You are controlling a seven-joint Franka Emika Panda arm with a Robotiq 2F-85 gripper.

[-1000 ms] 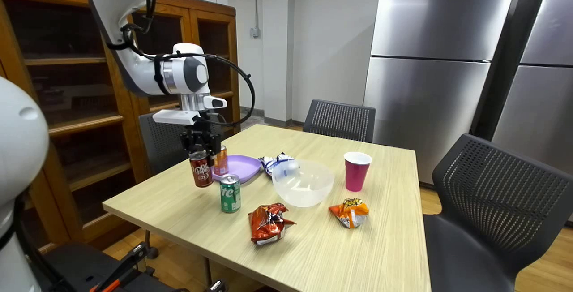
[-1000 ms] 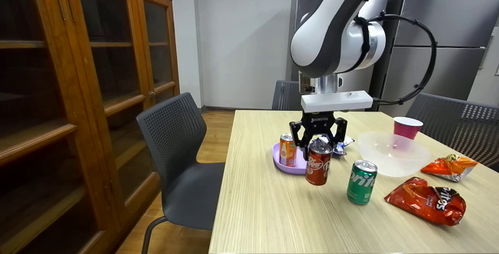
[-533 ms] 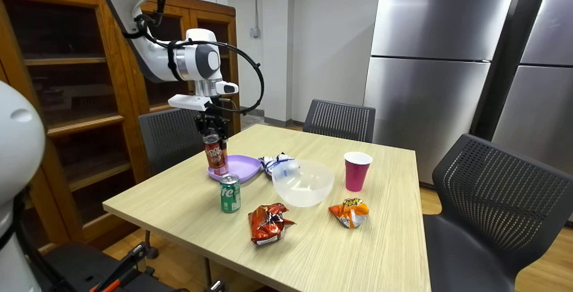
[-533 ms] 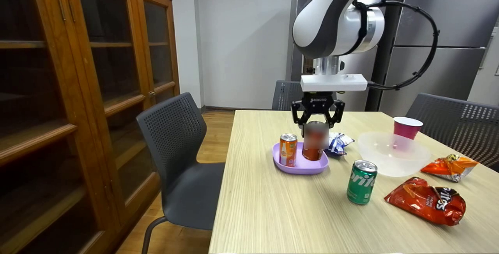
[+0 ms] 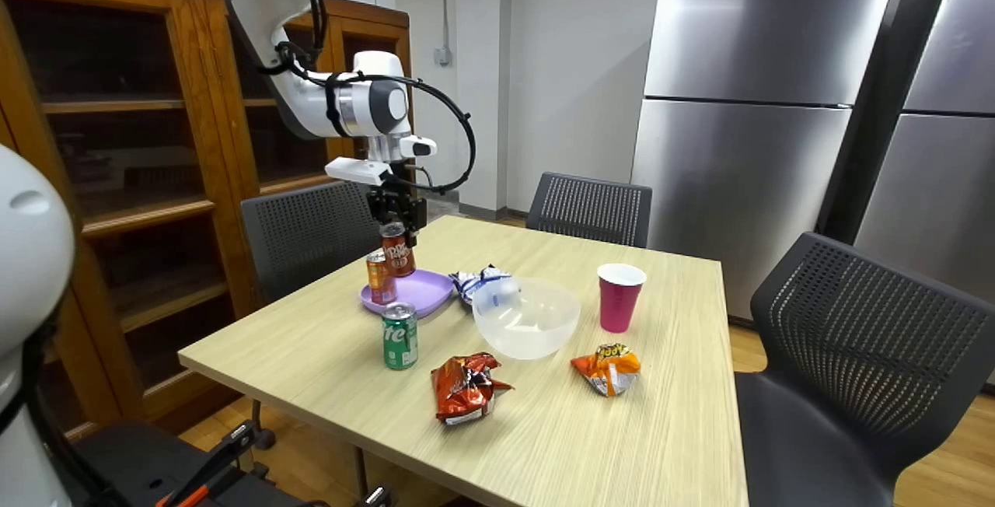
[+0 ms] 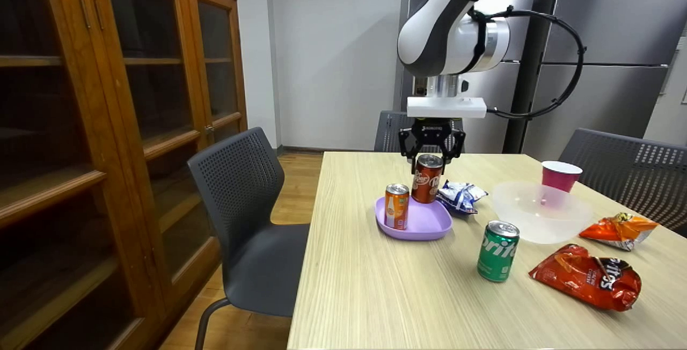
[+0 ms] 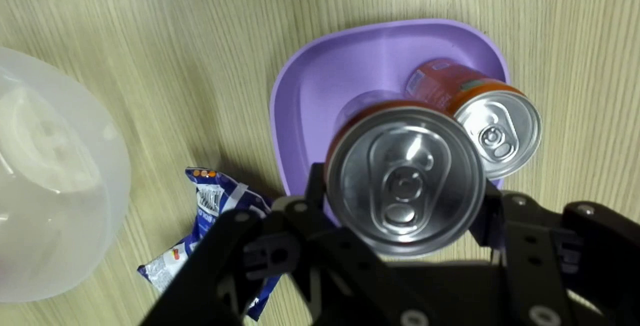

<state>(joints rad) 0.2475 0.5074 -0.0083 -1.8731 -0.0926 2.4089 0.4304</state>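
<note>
Well — the red can (image 6: 427,184) hangs from the gripper (image 6: 429,167).

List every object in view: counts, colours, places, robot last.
Table: one, pale, centre
Plate: one, purple, on table
Orange soda can: one, orange, on plate
Dr Pepper can: one, maroon, above plate
Sprite can: one, green, on table
Doritos bag: one, red, near Sprite can
Blue snack bag: one, blue, beside plate
Orange snack bag: one, orange, on table
Bowl: one, translucent, on table
Cup: one, magenta, beside bowl
Chairs: at least three, grey, around table
Refrigerators: two, silver, background
Cabinet: one, brown, background
Robot arm: one, mostly white, over table
Fingers: two, black, gripping Dr Pepper can
</note>
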